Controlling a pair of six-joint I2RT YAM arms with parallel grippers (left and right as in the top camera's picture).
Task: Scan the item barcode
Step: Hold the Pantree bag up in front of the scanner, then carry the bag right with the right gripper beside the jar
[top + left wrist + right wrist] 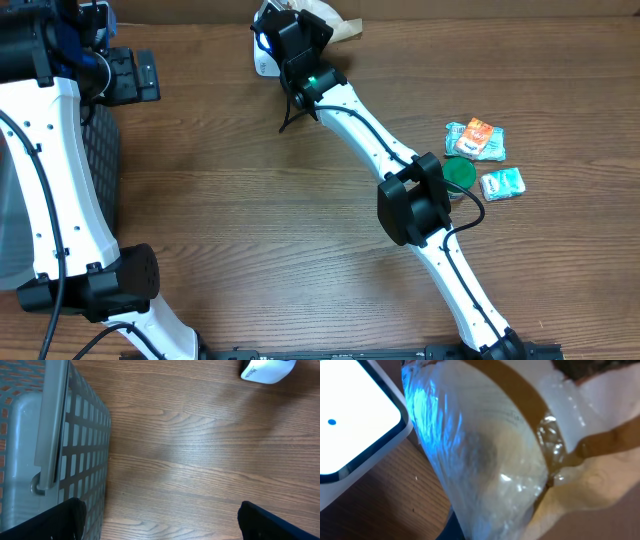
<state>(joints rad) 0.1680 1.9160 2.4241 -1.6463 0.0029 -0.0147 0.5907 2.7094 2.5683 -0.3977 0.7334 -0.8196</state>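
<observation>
The item [485,460] is a clear-plastic-wrapped cream and brown package that fills the right wrist view and catches blue light. My right gripper [300,45] is shut on it at the far middle of the table; its fingers are hidden behind the wrap. The package [338,24] hangs just beside and above the white scanner [262,58], whose lit white face [350,415] shows a blue dot. My left gripper [125,75] stands wide open at the far left with nothing between its fingers [55,520]. The scanner [265,370] shows at the top right of the left wrist view.
A grey mesh basket [100,170] stands along the left edge, its wall [75,435] right beside my left gripper. At the right lie an orange-and-teal snack packet [475,140], a teal packet [502,183] and a green round lid [458,173] next to the right arm's elbow.
</observation>
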